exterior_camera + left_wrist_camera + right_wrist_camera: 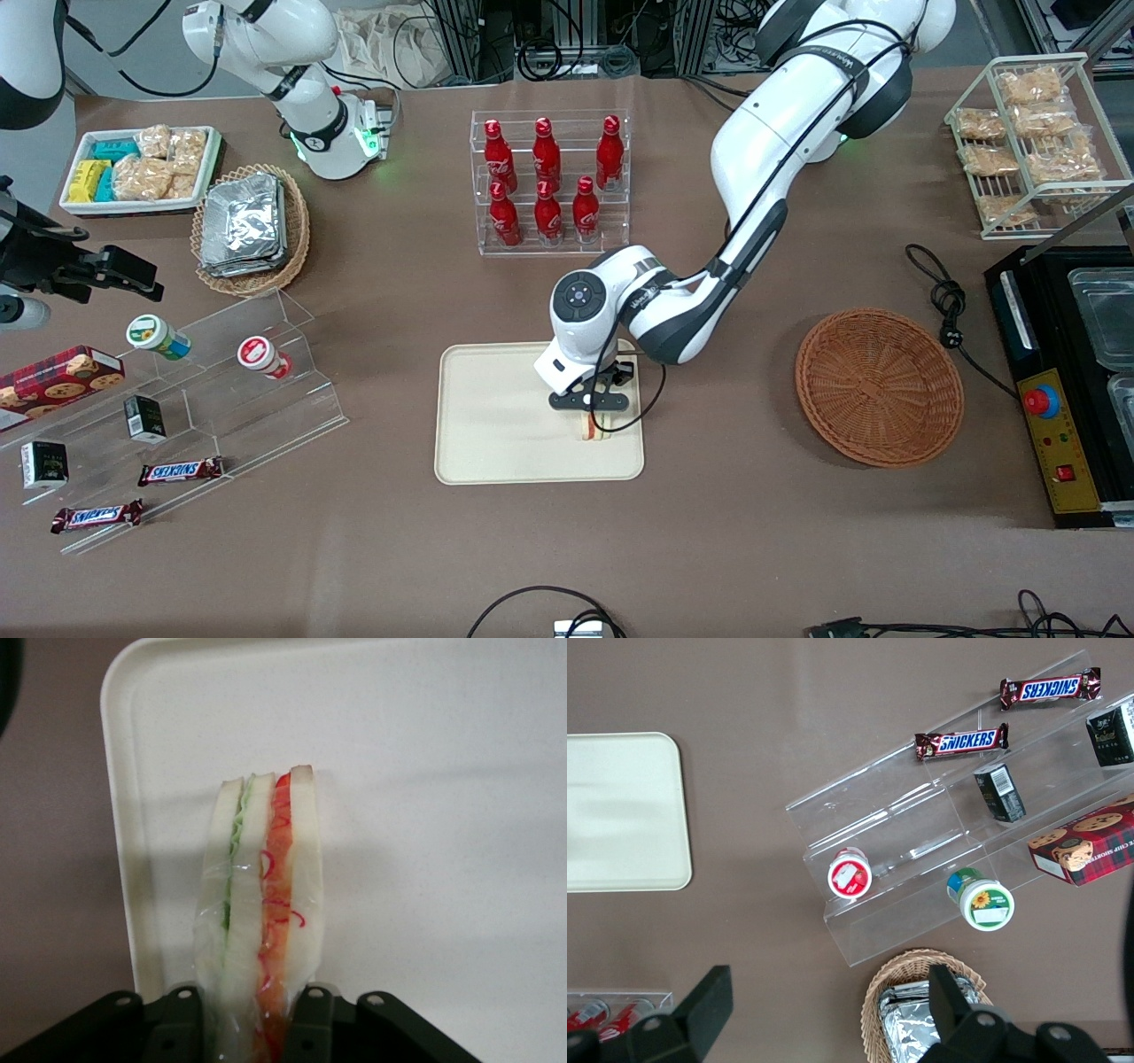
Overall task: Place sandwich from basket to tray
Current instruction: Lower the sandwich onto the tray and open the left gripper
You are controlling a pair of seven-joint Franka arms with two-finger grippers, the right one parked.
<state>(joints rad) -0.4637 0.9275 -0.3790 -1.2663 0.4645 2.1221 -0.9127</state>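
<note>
The sandwich (262,895), a plastic-wrapped wedge of white bread with green and orange-red filling, is held edge-up between the black fingers (312,1020) of my gripper (248,1028). In the front view the gripper (595,418) hangs over the cream tray (496,425), near the tray's edge toward the working arm's end, and the sandwich (594,430) shows just below the fingers, at or just above the tray surface. The gripper is shut on the sandwich. The reddish-brown round basket (878,386) lies empty on the table, toward the working arm's end.
A clear rack of red bottles (549,182) stands farther from the front camera than the tray. A stepped acrylic shelf (186,399) with snacks lies toward the parked arm's end. A black cable (950,306) and a black machine (1067,381) sit beside the basket.
</note>
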